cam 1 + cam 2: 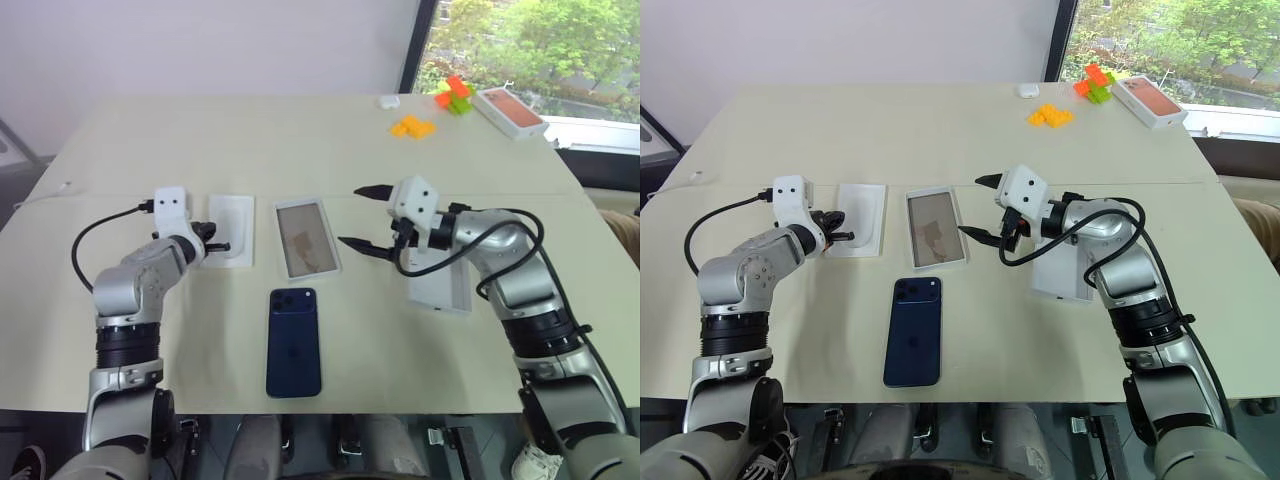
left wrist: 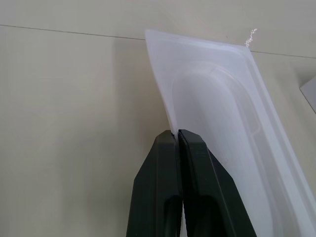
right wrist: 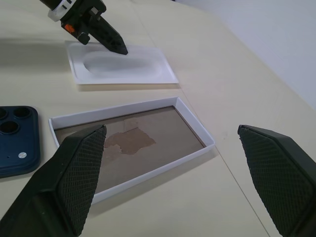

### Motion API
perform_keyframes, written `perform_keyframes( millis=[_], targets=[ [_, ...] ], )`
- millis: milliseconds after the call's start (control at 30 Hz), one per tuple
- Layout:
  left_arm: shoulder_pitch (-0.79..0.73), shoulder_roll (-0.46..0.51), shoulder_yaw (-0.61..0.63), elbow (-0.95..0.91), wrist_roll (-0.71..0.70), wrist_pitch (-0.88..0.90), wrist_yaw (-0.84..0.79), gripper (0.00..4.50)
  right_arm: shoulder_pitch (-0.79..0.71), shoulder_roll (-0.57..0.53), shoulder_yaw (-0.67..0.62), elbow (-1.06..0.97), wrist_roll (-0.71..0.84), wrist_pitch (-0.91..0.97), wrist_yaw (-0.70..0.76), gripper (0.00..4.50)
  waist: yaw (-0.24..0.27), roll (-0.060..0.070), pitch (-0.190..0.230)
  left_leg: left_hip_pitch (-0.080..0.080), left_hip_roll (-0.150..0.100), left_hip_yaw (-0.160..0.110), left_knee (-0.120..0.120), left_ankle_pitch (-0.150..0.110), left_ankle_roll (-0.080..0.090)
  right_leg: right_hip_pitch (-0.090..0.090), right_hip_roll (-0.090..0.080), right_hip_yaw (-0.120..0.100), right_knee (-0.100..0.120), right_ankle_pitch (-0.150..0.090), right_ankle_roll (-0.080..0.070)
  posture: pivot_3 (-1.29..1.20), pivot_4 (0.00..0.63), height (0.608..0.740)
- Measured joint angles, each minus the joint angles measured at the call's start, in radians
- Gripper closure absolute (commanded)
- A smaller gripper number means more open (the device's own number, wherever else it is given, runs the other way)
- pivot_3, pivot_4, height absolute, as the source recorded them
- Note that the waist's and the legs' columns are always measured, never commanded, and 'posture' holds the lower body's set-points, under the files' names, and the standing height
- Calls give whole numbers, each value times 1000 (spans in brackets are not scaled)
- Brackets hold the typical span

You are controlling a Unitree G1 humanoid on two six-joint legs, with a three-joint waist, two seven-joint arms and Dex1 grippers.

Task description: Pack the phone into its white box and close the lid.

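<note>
Nearest the robot, the phone [image 1: 293,343] lay back-up on the table [image 1: 300,140]. Just beyond it sat the white box [image 1: 306,238], with the lid [image 1: 441,289] lying under the right arm. The right gripper [image 1: 365,217] hovered beside the box, its 2 fingers spread wide. The left gripper [image 2: 177,138] was pinched tight on the edge of the thin white insert [image 1: 230,230]. Farthest off lay an orange-topped box [image 1: 509,110].

Left claw [image 1: 222,246] pinched closed, arm extended forward, right claw [image 1: 366,218] spread wide, wrist bent inward
</note>
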Motion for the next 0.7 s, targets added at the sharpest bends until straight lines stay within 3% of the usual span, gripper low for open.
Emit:
perform_keyframes(
  millis=[333, 700],
  targets=[
    [-3, -93, 273, -93, -267, 130, 11, 4457, 0, -25, -1, 18, -2, -13, 10, 0, -1, -1, 0, -1, 0, 0, 1, 0, 0, 0, 0, 0, 0, 0, 0, 0, 150, 737],
    [68, -197, 382, -260, -519, 243, 127, 4457, 0, -58, -5, 106, -20, -74, 38, 0, -1, -1, 1, -1, 0, -1, 1, 0, 0, 0, 0, 0, 0, 0, 0, 0, 150, 737]
  ],
)
